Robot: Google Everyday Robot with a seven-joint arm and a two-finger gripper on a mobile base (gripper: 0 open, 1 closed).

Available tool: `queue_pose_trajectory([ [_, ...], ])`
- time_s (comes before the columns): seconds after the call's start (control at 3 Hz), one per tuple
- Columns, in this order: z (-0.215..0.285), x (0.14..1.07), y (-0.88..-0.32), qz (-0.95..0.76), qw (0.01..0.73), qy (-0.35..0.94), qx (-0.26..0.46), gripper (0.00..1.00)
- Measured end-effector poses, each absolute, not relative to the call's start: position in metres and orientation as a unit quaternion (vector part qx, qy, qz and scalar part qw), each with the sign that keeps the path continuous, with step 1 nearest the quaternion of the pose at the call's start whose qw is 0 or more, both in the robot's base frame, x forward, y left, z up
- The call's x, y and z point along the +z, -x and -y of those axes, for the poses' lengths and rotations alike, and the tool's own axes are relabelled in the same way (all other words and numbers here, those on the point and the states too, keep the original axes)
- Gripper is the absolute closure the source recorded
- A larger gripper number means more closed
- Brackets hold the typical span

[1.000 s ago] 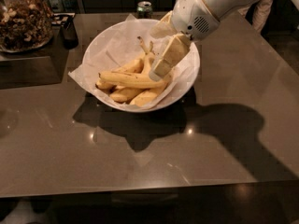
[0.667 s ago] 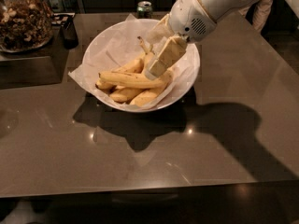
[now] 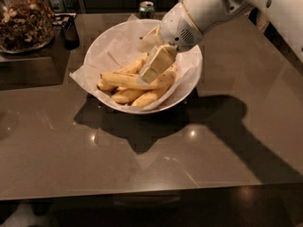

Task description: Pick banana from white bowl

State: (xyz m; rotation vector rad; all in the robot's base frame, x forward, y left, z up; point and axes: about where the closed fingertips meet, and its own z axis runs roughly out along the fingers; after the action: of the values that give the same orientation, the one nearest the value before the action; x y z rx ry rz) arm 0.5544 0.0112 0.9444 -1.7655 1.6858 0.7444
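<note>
The white bowl (image 3: 187, 86), lined with crinkled white paper, stands on the dark table and holds several yellow bananas. The banana (image 3: 118, 80), the longest one, lies across the top of the pile with small brown specks on its skin. My gripper (image 3: 144, 63) reaches down into the bowl from the upper right. It is open, with one cream finger (image 3: 158, 60) resting over the middle of the banana and the other behind it, toward the bowl's far side. Nothing is held.
A glass jar of nuts (image 3: 23, 18) stands at the back left, with a small dark object (image 3: 71, 32) beside it. A green can (image 3: 147, 8) stands behind the bowl. The table's front edge (image 3: 142, 190) runs along the bottom.
The gripper has moved a little left and down, deeper into the bowl, onto the long banana. The bananas and the bowl have not moved.
</note>
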Motion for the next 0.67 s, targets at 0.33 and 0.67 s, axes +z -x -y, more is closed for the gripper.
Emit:
queue_pose_trajectory([
  [0.33, -0.0246, 0.9341, -0.5615, -0.626, 0.281, 0.667, 0.290, 0.21],
  [0.67, -0.0343, 0.9248, -0.5652, -0.624, 0.272, 0.670, 0.295, 0.23],
])
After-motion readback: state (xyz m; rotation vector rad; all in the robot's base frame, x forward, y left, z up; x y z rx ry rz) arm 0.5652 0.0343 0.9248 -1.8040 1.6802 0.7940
